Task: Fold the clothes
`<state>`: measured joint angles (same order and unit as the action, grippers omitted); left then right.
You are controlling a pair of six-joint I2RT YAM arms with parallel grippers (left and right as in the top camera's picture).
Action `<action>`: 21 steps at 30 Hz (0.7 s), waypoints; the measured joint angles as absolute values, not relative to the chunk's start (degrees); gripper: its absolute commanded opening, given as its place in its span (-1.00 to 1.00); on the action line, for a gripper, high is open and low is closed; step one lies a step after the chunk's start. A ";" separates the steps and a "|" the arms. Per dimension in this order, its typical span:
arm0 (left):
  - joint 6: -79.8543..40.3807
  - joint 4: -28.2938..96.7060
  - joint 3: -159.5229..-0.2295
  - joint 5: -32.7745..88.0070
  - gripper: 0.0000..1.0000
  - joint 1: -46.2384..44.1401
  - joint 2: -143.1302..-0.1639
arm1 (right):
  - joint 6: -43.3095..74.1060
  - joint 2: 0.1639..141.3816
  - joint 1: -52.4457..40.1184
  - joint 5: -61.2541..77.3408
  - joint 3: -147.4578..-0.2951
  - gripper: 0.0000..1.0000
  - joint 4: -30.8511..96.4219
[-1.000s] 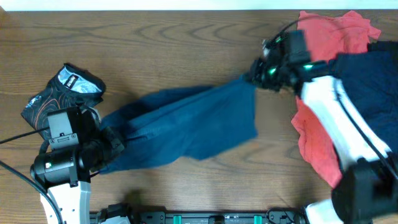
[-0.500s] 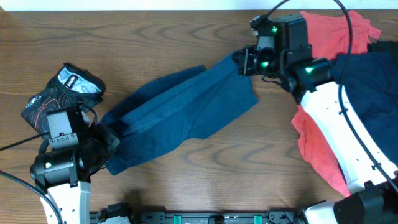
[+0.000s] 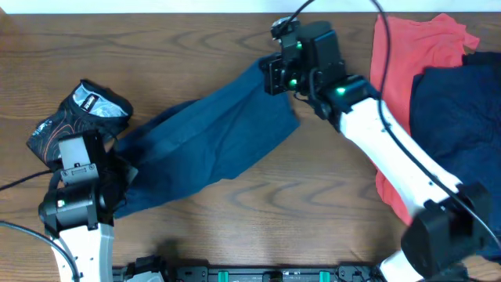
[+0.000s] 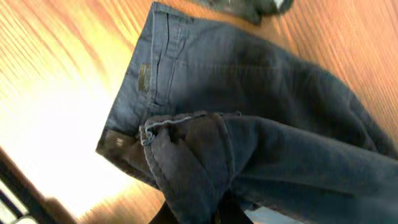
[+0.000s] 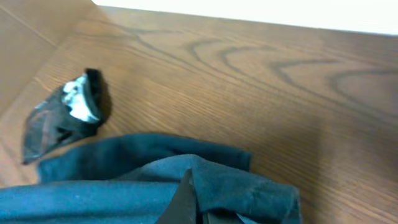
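Overhead looks straight down; wrist views close, oblique; all sharing navy garment (image 3: 211,145)

the navy trousers (image 3: 211,141) hide the fingertips of left gripper (image 4: 208,213) and right gripper (image 5: 198,208); the trousers' tag (image 4: 144,77) is blurred, unreadable.

Wood-grain table (image 3: 313,219) w/ pale strip (image 3: 156,5) along far edge.

The trousers (image 3: 207,145) are stretched across the table (image 3: 196,39) from near left to far centre. A small garment (image 3: 78,117) is laid just left of them. At right, a shirt (image 3: 407,47) is seemingly overlain by a larger garment (image 3: 462,110).
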<state>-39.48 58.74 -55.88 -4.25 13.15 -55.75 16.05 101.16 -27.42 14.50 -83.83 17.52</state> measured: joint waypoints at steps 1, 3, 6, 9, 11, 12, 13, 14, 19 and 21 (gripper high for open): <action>-39.64 58.06 -55.86 -5.04 -0.88 13.15 -56.45 | 16.03 102.63 -27.62 14.41 -83.83 -0.98 16.29; -39.86 56.82 -55.86 -6.66 -0.88 13.15 -58.11 | 15.94 105.45 -28.03 14.17 -83.83 -0.98 13.96; -40.14 55.02 -55.83 -9.34 -0.88 13.13 -61.23 | 15.90 108.84 -28.73 13.89 -83.83 -0.98 11.03; -40.32 52.88 -55.79 -11.97 -0.86 13.19 -64.51 | 15.86 112.07 -29.58 13.56 -83.83 -0.98 7.86; -40.47 51.57 -55.77 -13.23 -0.86 13.45 -66.70 | 15.86 113.84 -30.15 13.41 -83.83 -0.98 5.80; -40.49 50.85 -55.77 -13.91 -0.85 13.67 -67.90 | 15.84 114.65 -30.39 13.37 -83.83 -0.98 5.13; -40.49 50.26 -55.77 -14.28 -0.86 13.87 -68.95 | 15.86 115.33 -30.57 13.23 -83.83 -0.97 4.64; -40.49 49.69 -55.75 -14.70 -0.85 14.11 -70.04 | 15.86 116.03 -30.83 13.21 -83.83 -0.95 4.05; -40.38 45.45 -55.75 -16.93 -0.11 16.78 -76.05 | 15.73 119.04 -32.12 12.25 -83.83 -0.59 0.71; -40.40 42.72 -55.75 -17.69 0.14 18.37 -78.26 | 15.46 119.55 -32.27 11.88 -83.83 -0.45 -0.14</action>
<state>-40.40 42.72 -55.75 -17.69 18.37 -78.26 15.46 119.55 -32.27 11.88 -83.83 -0.14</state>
